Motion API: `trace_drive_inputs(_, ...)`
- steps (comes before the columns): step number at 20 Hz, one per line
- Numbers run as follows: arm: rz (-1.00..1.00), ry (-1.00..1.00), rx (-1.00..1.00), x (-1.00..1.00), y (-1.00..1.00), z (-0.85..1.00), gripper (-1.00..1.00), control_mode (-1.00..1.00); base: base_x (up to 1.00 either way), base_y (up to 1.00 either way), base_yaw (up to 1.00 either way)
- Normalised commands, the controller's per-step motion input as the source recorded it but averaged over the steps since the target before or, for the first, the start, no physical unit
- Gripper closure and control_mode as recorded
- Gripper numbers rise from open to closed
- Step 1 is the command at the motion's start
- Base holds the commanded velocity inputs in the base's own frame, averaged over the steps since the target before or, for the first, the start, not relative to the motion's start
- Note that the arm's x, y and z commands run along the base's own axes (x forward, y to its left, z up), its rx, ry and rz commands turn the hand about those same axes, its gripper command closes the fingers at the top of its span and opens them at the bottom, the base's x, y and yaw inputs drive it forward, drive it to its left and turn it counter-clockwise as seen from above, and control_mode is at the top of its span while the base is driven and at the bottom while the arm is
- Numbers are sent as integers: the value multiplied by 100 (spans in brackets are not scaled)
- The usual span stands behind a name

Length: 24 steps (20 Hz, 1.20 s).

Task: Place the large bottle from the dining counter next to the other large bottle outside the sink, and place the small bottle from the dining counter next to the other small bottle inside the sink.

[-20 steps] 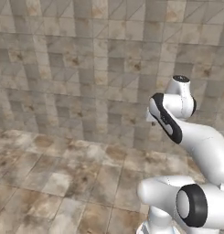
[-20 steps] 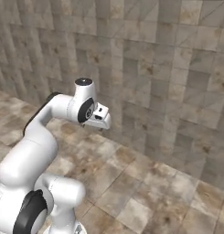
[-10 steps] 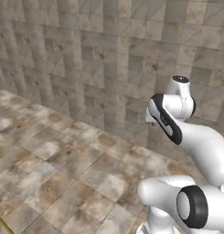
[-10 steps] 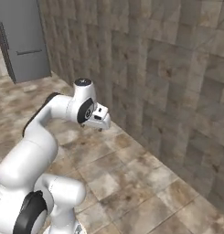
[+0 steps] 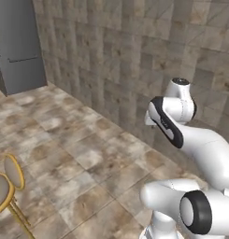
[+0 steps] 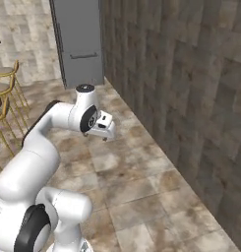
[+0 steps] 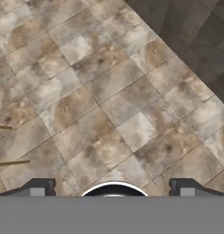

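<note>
Two dark fingertips of the claw [image 7: 113, 188] are standing spread wide with nothing between them, looking down at bare stone floor tiles [image 7: 109, 105], so I cannot tell which way either bottle lies from it. Off to the arm's left, yellow-framed stools [image 5: 6, 186] are edging in, where I judge the dining surface is waiting, and beyond them a grey cabinet [image 6: 77, 42] is standing against the tiled wall [image 6: 191, 88].

We see a brown stone-tiled floor [image 5: 78, 154] meeting a tiled wall [image 5: 134, 56] of similar mottled stone. At ten o'clock in the left base view stands a tall grey appliance [image 5: 17, 46]. Round yellow-framed stools [image 5: 6, 186] sit at eight o'clock, on the floor.
</note>
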Motion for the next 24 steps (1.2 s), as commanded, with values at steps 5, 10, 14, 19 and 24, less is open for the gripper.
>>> trace_drive_inputs(5,0,0,0,0,0,0,-100,100,100,-13,36)
trace_drive_inputs(10,0,0,0,0,0,0,-100,100,93,-2,51)
trace_drive_inputs(14,0,0,0,0,0,0,-100,100,66,0,69)
trace_drive_inputs(19,0,0,0,0,0,0,-100,100,48,-10,68)
trace_drive_inputs(24,0,0,0,0,0,0,-100,100,33,-26,63)
